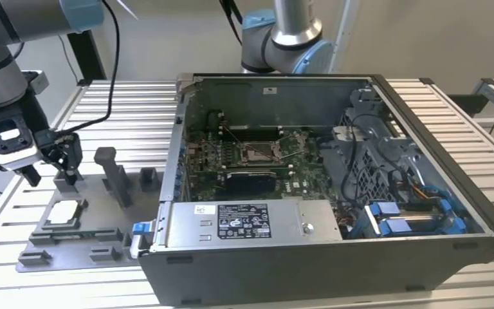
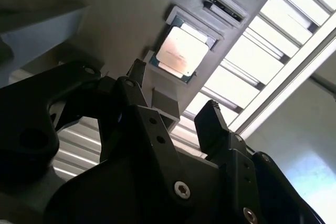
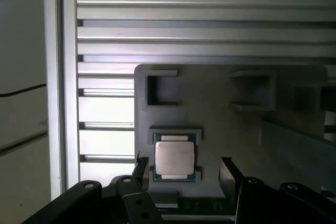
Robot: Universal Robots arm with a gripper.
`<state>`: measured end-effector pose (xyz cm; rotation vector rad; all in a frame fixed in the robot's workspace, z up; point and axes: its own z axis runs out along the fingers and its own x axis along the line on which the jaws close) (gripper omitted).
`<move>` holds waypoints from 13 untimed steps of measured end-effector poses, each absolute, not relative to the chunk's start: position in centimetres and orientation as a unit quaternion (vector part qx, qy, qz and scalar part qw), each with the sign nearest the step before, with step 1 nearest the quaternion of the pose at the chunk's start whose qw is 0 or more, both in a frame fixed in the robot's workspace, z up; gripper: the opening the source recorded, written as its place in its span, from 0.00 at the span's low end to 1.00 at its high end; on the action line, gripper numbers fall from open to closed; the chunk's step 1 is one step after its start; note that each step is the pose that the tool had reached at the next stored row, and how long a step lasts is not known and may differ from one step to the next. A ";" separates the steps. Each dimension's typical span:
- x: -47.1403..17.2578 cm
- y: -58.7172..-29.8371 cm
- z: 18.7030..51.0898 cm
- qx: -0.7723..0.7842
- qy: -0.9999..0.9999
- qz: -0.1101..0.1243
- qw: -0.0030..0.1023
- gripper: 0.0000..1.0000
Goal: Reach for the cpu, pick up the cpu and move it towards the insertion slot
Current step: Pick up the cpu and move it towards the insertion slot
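In both wrist views the gripper [image 3: 182, 171] spreads its fingers [image 3: 229, 176] wide and empty near the cpu [image 3: 174, 160], which lies in a grey tray [image 3: 220, 119]. The exterior view shows the insertion slot [image 1: 260, 151], well apart.

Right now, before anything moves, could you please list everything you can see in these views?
Thin square silvery cpu: one, silver-white, seated in a recess of the fixture.
Grey plastic fixture plate with blocks: one, grey, on the table at the exterior view's left.
Open metal computer case: one, dark grey, beside the fixture.
Square metal-framed insertion slot: one, silver and brown, on the green board inside the case.
Slatted metal table: one, silver, under everything.
Black gripper: one, open, above the fixture, empty.
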<state>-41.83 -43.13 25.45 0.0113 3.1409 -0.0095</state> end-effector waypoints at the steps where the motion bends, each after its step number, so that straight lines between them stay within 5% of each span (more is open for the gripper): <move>1: -41.8 -43.1 25.4 0.004 1.000 -0.003 0.000 1.00; 13: -42.0 -43.7 24.3 0.004 1.000 -0.003 0.001 1.00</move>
